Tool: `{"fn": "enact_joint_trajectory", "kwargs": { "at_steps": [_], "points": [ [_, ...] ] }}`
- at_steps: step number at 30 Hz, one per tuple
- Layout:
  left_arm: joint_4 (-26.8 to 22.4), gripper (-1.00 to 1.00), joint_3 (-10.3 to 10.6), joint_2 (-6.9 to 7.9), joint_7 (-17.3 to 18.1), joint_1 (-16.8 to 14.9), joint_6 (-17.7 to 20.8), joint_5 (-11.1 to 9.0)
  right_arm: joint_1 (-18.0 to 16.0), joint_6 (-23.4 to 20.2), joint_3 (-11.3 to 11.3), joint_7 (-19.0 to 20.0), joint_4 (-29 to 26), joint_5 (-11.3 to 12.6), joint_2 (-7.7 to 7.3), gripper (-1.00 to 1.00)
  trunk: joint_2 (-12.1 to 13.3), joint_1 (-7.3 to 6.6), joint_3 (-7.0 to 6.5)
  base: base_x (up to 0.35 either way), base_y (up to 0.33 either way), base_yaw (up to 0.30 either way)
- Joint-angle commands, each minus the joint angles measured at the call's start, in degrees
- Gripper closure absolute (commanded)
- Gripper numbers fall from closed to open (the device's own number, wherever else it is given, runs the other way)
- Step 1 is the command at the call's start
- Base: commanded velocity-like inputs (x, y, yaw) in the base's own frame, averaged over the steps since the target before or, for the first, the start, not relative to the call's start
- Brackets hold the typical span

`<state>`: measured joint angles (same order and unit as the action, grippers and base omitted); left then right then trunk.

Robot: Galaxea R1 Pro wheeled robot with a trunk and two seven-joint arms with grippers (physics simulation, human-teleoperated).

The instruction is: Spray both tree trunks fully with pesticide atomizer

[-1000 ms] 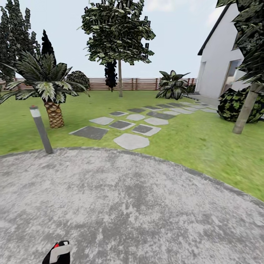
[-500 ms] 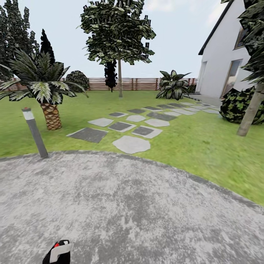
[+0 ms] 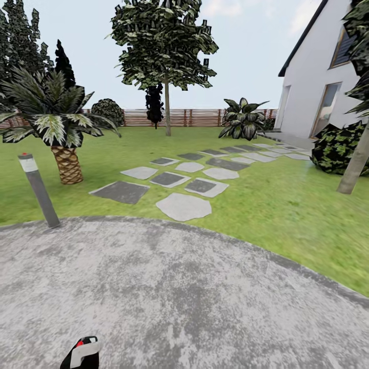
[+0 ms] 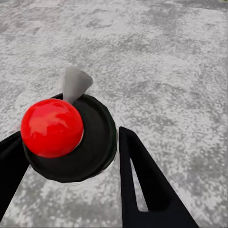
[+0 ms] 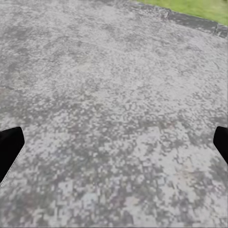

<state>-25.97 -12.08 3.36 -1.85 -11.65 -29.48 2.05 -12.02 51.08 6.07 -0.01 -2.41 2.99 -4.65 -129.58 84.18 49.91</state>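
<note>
The pesticide atomizer (image 4: 66, 130), with a red ball top, a black cap and a grey nozzle, sits between the two black fingers of my left gripper (image 4: 71, 142), which is shut on it. Its white, red and black top shows low in the head view (image 3: 82, 353), over grey gravel. My right gripper (image 5: 116, 142) hangs open above the gravel with nothing between its fingers. One thick, bare, beige tree trunk (image 3: 353, 166) rises from the lawn at the far right, by the white house (image 3: 312, 97).
A round gravel patch (image 3: 179, 297) lies under me, edged by lawn. A grey bollard lamp (image 3: 38, 189) stands at its left rim, with a short palm (image 3: 64, 154) behind. Stepping stones (image 3: 183, 206) lead toward the house. A thin-trunked tree (image 3: 167, 110) and a slatted fence (image 3: 195, 117) stand at the back.
The whole view has shifted: the lamp and palm slid left, the right trunk slid right, the stones came nearer. The atomizer stays in my left gripper.
</note>
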Motion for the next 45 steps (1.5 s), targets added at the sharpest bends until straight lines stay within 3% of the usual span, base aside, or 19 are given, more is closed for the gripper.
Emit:
{"fn": "enact_joint_trajectory", "kwargs": {
  "at_steps": [1, 45],
  "points": [
    [0.04, 1.0, -0.07, -0.01, -0.17, -0.04, -0.2, 0.23, -0.03, 0.16, 0.08, 0.1, 0.04, 0.17, 0.01, -1.0, -0.02, 0.02, 0.06, 0.34, 0.0, 0.0],
    [0.04, 1.0, -0.05, -0.11, -0.13, -0.04, -0.2, 0.23, -0.06, 0.16, 0.08, 0.1, 0.04, 0.17, 0.01, -1.0, -0.02, 0.02, 0.06, 0.34, 0.0, 0.0]
  ]
}}
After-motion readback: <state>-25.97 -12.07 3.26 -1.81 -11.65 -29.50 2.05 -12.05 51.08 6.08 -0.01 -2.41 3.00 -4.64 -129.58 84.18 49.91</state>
